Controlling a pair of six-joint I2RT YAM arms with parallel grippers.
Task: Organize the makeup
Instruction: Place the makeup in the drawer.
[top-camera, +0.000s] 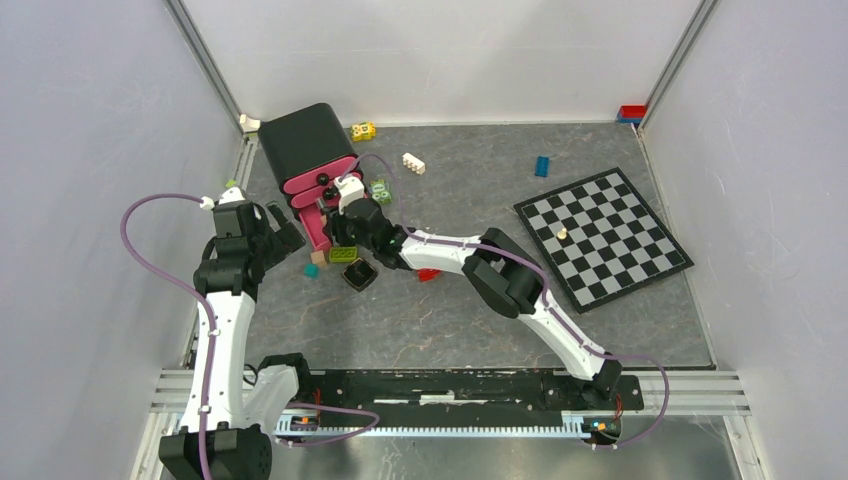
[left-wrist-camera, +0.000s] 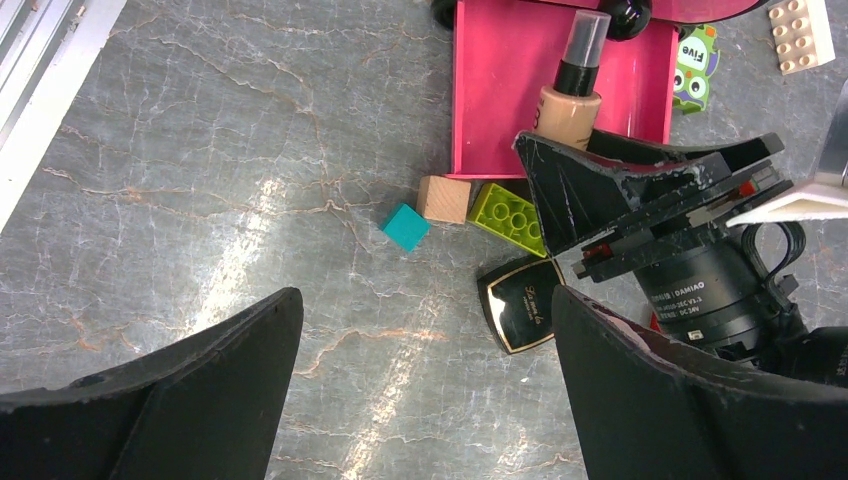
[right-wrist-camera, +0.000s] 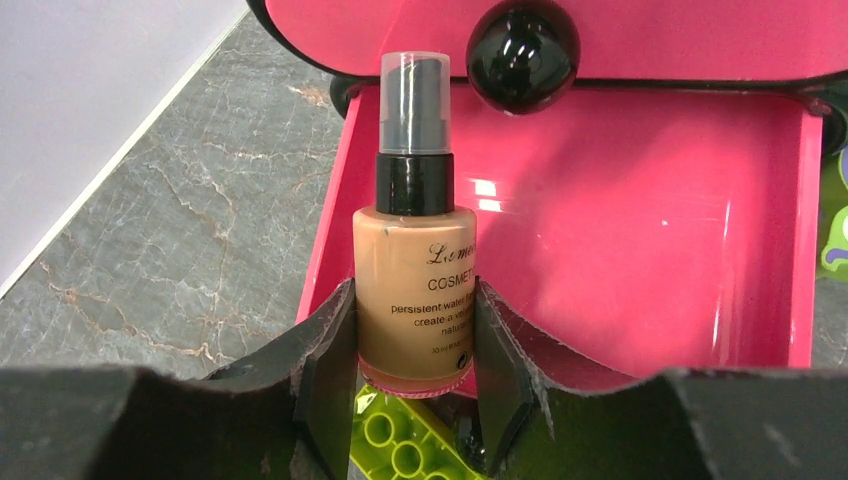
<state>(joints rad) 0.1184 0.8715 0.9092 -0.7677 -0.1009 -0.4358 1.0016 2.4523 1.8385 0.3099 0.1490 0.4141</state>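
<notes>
A beige bottle with a black cap (right-wrist-camera: 415, 290) is gripped between my right gripper's (right-wrist-camera: 415, 335) fingers, its base at the near end of the open pink drawer (right-wrist-camera: 650, 230). Its cap points toward the black-and-pink organizer (top-camera: 305, 145). The left wrist view shows the bottle (left-wrist-camera: 568, 95) over the drawer (left-wrist-camera: 500, 90); whether it rests on the floor I cannot tell. A square black compact (left-wrist-camera: 522, 310) lies on the table just in front of the drawer, also in the top view (top-camera: 359, 275). My left gripper (left-wrist-camera: 425, 390) is open and empty, left of the compact.
A lime brick (left-wrist-camera: 510, 215), a wooden cube (left-wrist-camera: 444, 198) and a teal cube (left-wrist-camera: 405, 227) lie at the drawer's near edge. A chessboard (top-camera: 603, 236) lies at the right. White (top-camera: 413, 163), blue (top-camera: 541, 166) and yellow (top-camera: 363, 131) bricks lie at the back. A red piece (top-camera: 428, 274) lies under the right arm.
</notes>
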